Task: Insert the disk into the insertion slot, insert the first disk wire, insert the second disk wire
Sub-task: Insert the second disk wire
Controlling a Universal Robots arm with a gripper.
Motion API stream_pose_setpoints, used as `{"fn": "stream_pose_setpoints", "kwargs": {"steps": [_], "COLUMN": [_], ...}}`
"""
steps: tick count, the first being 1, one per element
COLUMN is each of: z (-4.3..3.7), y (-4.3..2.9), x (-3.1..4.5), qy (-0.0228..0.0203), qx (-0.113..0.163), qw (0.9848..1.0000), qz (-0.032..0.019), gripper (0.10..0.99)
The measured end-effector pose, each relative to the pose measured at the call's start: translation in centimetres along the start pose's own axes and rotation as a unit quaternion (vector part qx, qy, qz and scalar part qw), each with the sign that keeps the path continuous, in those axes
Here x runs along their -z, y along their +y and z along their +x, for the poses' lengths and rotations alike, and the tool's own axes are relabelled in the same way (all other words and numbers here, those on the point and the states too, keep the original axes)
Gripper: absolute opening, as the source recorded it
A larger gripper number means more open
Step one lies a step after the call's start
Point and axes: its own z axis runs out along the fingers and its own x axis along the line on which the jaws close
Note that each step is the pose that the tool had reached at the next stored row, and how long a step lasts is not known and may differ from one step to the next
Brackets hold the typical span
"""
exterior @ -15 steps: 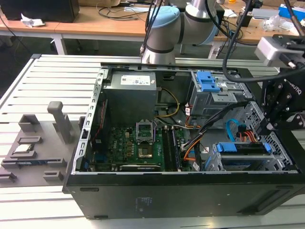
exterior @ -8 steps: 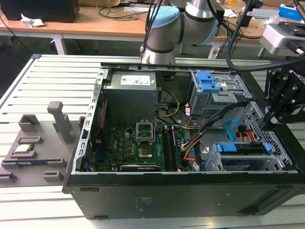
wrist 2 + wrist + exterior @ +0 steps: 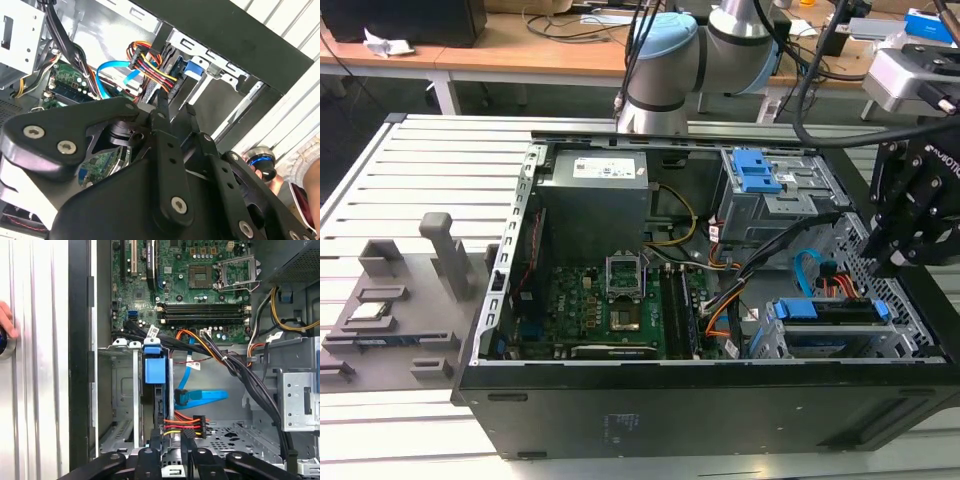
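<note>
The disk [image 3: 825, 312], held in its blue caddy [image 3: 152, 367], sits inside the insertion slot [image 3: 895, 345], the low silver cage at the case's front corner. The first disk wire [image 3: 182, 426], an orange, red, yellow and black bundle, runs to the disk's rear edge. My gripper [image 3: 171, 440] is at that edge, its black fingers [image 3: 162, 107] open near the wire's small plug. The second disk wire [image 3: 205, 396], flat and blue, lies loose beside the disk, and its plug [image 3: 181, 398] is apart from the disk. In the exterior view my gripper [image 3: 890, 262] hangs just above the cage.
The open case holds a motherboard [image 3: 610, 305], a power supply [image 3: 595, 205] and a taller grey cage with blue tabs [image 3: 770, 190]. Thick black cables [image 3: 250, 380] cross near the disk. A person's hand [image 3: 5, 320] rests outside the case wall. Grey fixtures [image 3: 395, 300] lie on the slatted table.
</note>
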Motion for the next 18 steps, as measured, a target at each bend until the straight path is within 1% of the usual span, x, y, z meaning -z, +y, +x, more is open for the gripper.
{"fn": "stream_pose_setpoints", "kwargs": {"steps": [1,2,3,5,6,7,8,10,11,13,16,17,18], "z": [-0.08,-0.13,-0.6,-1.05,-1.06,-1.04,-1.04,-1.03,-1.04,-1.03,-1.03,-1.03,-1.03], "y": [0.36,0.49,0.98,1.98,2.54,2.86,3.05,3.57,3.64,3.64,3.65,3.65,3.65], "x": [-0.08,-0.12,-0.32,-0.63,-0.78,-0.9,-1.01,-1.55,-1.68,-1.72,-1.71,-1.72,-1.72], "qy": [-0.0001,-0.0001,-0.0001,0.0,0.0,0.0,0.0,0.001,0.0023,0.0046,0.0056,0.006,0.0068], "qx": [0.0,0.0,0.0,0.0,0.0,0.0,0.0,0.0,0.0,0.0,0.0,0.0,0.0], "qw": [1.0,1.0,1.0,1.0,1.0,1.0,1.0,1.0,1.0,1.0,1.0,1.0,1.0], "qz": [0.0,0.0,0.0,0.0,0.0,0.0,0.0,0.0001,0.0001,0.0003,0.0003,0.0003,0.0003], "gripper": [0.302,0.302,0.302,0.302,0.302,0.302,0.302,0.302,0.302,0.302,0.302,0.22,0.161]}}
